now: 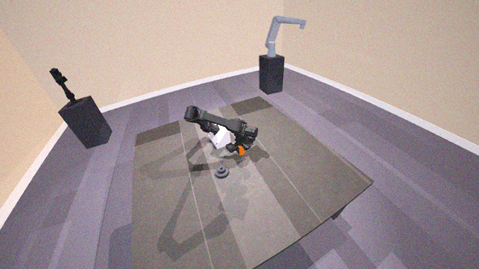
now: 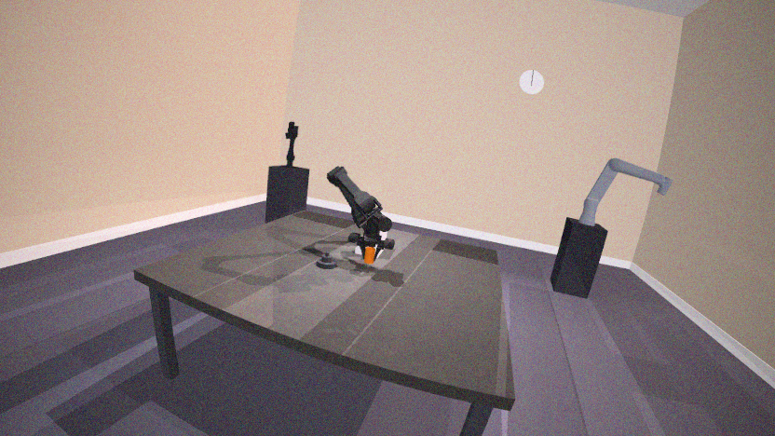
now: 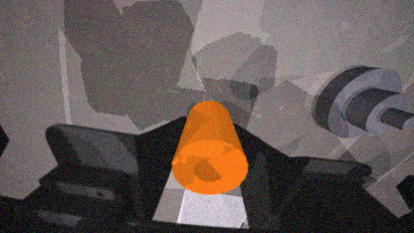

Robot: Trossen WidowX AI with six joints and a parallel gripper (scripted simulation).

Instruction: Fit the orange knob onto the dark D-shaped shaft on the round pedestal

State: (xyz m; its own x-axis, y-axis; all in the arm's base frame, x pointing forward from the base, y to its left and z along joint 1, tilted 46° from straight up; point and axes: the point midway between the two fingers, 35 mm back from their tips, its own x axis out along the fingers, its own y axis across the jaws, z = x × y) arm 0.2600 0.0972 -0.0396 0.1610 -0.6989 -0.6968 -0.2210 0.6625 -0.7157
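Note:
The orange knob (image 1: pixel 241 150) (image 2: pixel 369 255) (image 3: pixel 211 124) is held between the fingers of my gripper (image 1: pixel 239 148) (image 2: pixel 369 251) (image 3: pixel 209 124). The gripper is shut on it and points down, with the knob a little above the table. In the wrist view, the knob's near end shows a darker recess; its far end is hidden. The round dark grey pedestal (image 1: pixel 221 174) (image 2: pixel 325 265) (image 3: pixel 333 119) stands upright on the table, apart from the knob, at the right of the wrist view. Its short dark shaft (image 3: pixel 395 118) points up. The shaft's flat side cannot be made out.
The grey-brown table (image 1: pixel 289 170) (image 2: pixel 422 325) carries the arm and pedestal. A white block-like thing (image 1: pixel 218 137) is close behind the gripper, by the arm. Arm shadows cross the table. Two other arms stand on dark boxes (image 1: pixel 85 121) (image 1: pixel 270 74) on the floor beyond.

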